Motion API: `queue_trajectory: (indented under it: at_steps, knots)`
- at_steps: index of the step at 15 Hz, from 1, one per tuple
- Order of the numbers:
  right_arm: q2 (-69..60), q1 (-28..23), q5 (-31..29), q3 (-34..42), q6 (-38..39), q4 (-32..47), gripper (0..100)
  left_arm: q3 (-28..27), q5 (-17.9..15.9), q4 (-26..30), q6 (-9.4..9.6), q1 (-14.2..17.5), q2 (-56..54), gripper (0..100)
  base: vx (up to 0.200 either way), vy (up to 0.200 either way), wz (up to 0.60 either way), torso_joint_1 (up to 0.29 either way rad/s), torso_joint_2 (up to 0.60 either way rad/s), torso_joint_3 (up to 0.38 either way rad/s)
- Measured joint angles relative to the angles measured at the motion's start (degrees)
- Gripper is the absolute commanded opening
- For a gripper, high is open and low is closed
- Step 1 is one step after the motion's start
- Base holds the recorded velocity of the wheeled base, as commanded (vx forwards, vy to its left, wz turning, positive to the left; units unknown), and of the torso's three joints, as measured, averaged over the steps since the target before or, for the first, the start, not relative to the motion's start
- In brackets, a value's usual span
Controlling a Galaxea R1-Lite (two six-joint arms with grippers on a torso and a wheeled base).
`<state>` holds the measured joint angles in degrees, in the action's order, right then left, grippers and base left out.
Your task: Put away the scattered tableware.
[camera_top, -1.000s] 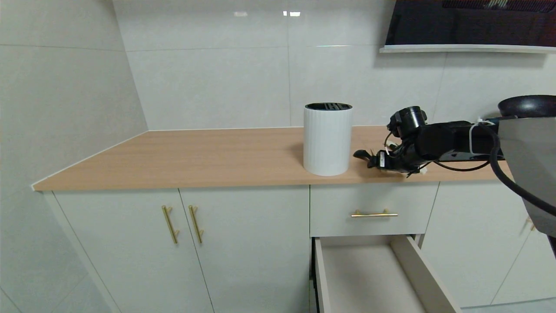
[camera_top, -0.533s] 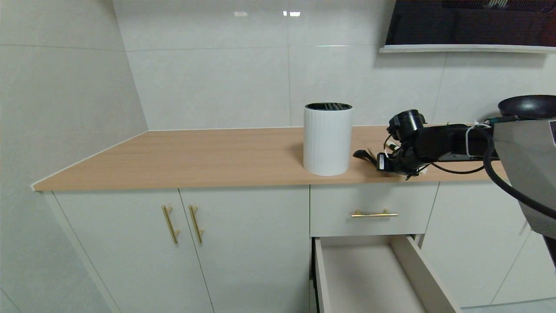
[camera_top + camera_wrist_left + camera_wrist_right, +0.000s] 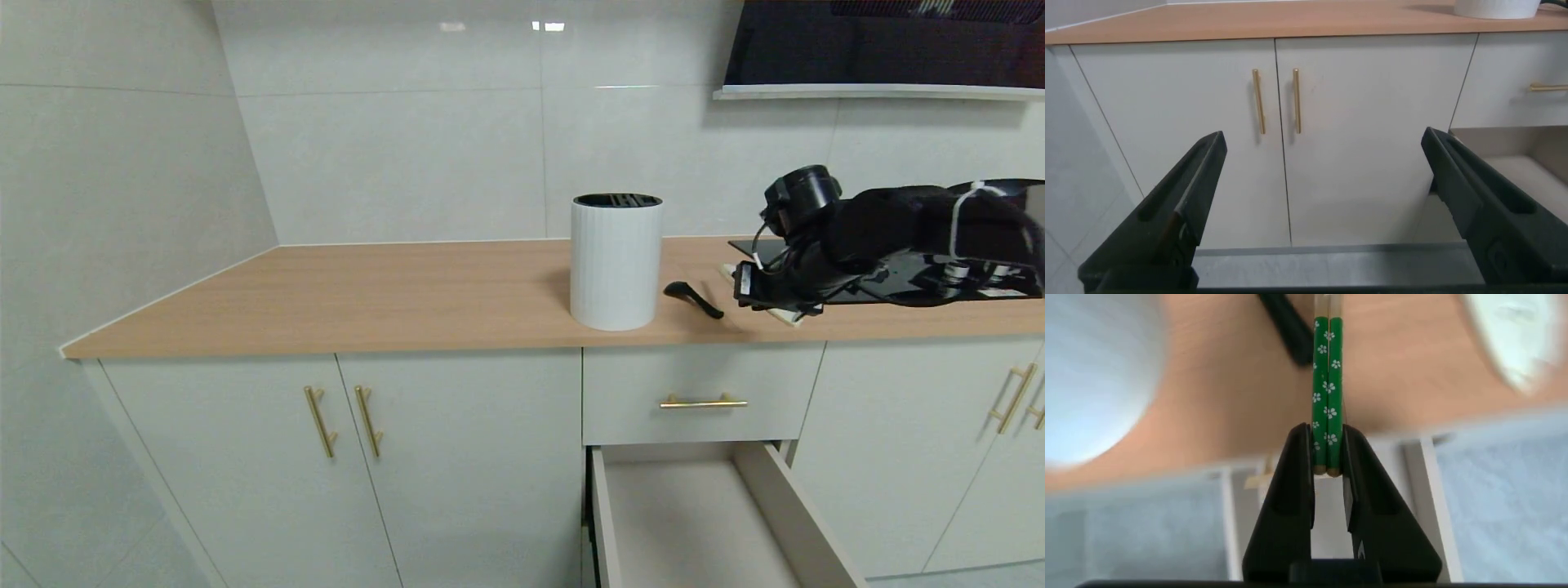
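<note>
Right wrist view has my right fingers (image 3: 1290, 478) pinching green chopsticks (image 3: 1328, 384) over the wooden surface (image 3: 408, 294), near a black spoon (image 3: 692, 296) beside the white holder (image 3: 615, 265), while my left fingers (image 3: 1184, 212) hang spread before cabinet doors (image 3: 1372, 139).

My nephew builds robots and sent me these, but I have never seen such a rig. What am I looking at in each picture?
It is a two-armed robot tidying a kitchen. The wide picture comes from a camera on its head. It shows a wooden counter with a white holder and a black spoon on it, and an open drawer below. The other two pictures come from cameras on its wrists. The left gripper is open, holds nothing and faces the cupboard doors. The right gripper is shut on a pair of green chopsticks over the counter.
</note>
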<state>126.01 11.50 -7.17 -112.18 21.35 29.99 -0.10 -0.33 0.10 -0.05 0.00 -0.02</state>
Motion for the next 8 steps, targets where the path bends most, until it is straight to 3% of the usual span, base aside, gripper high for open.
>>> queue_trajectory:
  at_steps: [4,8]
  knots:
    - [-12.8,-0.1,7.2,12.7,-0.1,0.4,0,0.0,0.0,0.0,0.02,0.0,0.0,100,0.000,0.000,0.00,0.000,0.00,0.000]
    - [-26.1,-1.0,15.8,27.5,-7.5,0.6,0,0.0,0.0,0.0,0.02,0.0,0.0,100,0.000,0.000,0.00,0.000,0.00,0.000]
